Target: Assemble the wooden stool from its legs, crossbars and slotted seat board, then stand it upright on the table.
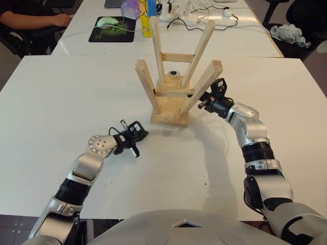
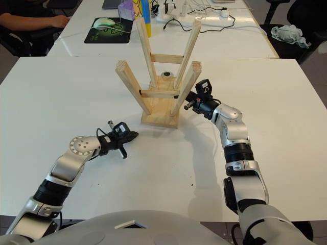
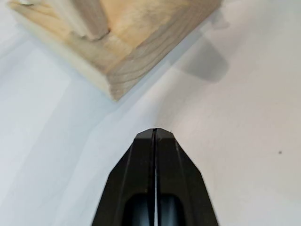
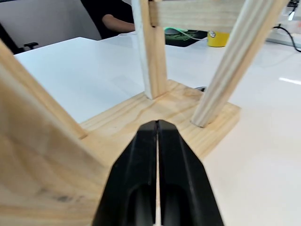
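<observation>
Frankly, my left claw (image 3: 155, 134) and right claw (image 4: 157, 125) are pinched shut, empty; shoving the upturned stool (image 1: 173, 93) could topple it, loosening legs (image 1: 204, 84).

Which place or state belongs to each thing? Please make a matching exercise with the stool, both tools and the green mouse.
1 stool
2 left tool
3 right tool
4 green mouse

A on a dark mat
B shut, beside a stool leg
C upside down, legs up
D shut, near the seat corner

Pairs: 1-C, 2-D, 3-B, 4-A
</observation>
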